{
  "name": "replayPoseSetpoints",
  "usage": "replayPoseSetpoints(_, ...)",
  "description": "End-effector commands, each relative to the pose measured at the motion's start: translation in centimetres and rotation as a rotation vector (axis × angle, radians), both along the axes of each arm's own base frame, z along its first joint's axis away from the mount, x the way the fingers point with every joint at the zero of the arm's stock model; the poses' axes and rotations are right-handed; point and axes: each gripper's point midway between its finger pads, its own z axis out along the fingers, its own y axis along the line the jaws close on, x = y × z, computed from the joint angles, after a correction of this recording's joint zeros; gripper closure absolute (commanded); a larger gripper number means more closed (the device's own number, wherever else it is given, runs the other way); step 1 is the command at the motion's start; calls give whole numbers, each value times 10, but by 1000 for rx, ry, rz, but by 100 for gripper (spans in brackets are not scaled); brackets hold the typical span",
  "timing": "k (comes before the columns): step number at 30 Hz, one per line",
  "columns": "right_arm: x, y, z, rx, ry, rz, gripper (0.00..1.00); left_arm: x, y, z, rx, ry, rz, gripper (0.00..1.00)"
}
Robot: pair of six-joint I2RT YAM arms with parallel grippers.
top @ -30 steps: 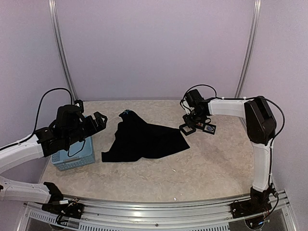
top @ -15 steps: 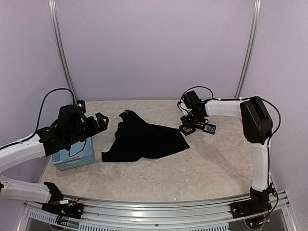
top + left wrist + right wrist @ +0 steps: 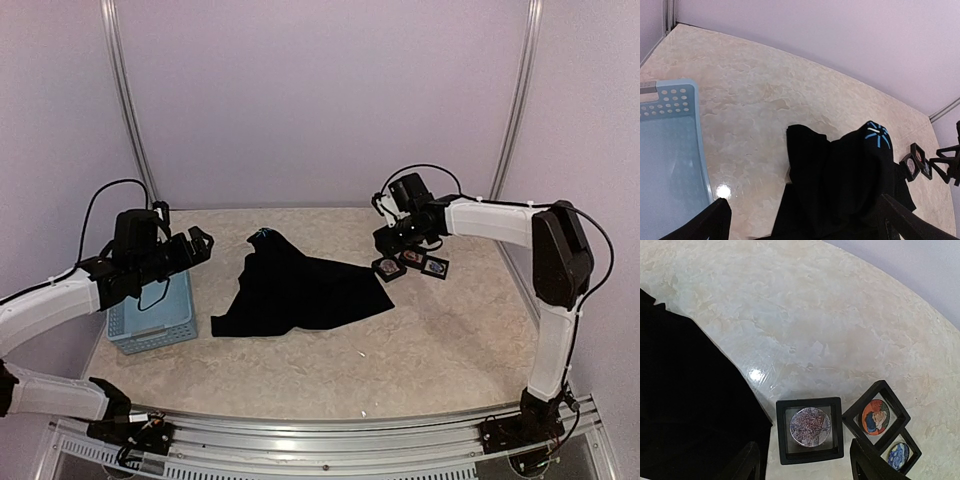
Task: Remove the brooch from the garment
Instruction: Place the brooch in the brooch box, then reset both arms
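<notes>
**Left gripper (image 3: 198,243) and right gripper (image 3: 390,240) both released, holding nothing**

The bench (image 3: 430,350) carries the black garment (image 3: 300,290), crumpled at its middle and well apart from either gripper's fingers. The light-blue basket (image 3: 150,322) sits just left of the garment, under the left arm. Three black display frames (image 3: 810,430) cluster beside the garment's right edge, below the right gripper. A small blue mark (image 3: 876,135) shows at the garment's far peak.

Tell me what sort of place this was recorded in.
Probably a robot lab test booth, not a home or shop. Plain lilac walls with metal posts enclose one marbled table, and a left arm and right arm are bolted to an aluminium rail.
</notes>
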Motion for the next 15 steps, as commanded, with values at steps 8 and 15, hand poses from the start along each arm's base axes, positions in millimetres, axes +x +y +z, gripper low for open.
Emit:
replayPoseSetpoints(8, 10, -79, 20, 210, -50, -224, 25, 31, 81, -5, 86, -82, 121, 1)
replayPoseSetpoints(15, 2, -172, 19, 301, -119, -408, 22, 23, 122, -8, 132, -145, 240, 1)
